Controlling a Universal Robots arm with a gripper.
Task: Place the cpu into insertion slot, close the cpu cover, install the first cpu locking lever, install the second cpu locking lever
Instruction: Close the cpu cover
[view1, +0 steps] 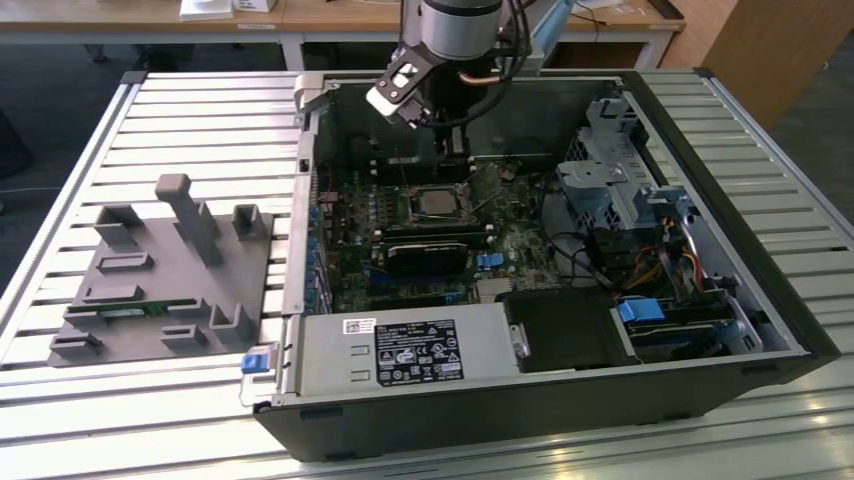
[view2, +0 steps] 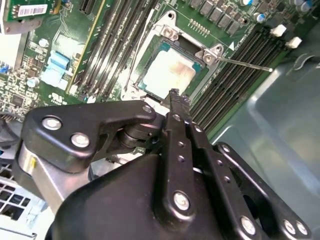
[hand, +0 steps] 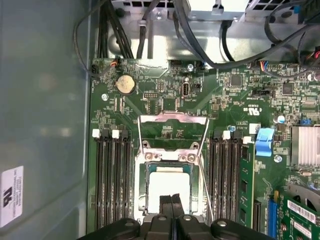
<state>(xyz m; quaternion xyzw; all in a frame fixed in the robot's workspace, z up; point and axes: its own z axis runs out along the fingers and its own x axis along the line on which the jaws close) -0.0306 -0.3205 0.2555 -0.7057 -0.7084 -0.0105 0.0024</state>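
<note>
Cpu (hand: 167, 184), a flat square chip with a dull silver top, lies in the square metal-rimmed insertion slot (hand: 140, 175) on the green board (hand: 165, 100). The black metal gripper (hand: 171, 199) hangs right over it, jaws pressed together.

DIMM slots (hand: 114, 180) flank the jaws on both sides; coin-cell batt. (hand: 125, 84) and blue clip (hand: 265, 141) sit farther off. 1 PSU (view1: 400, 352) and 1 grey fixture (view1: 160, 270) lie well apart from them.
</note>
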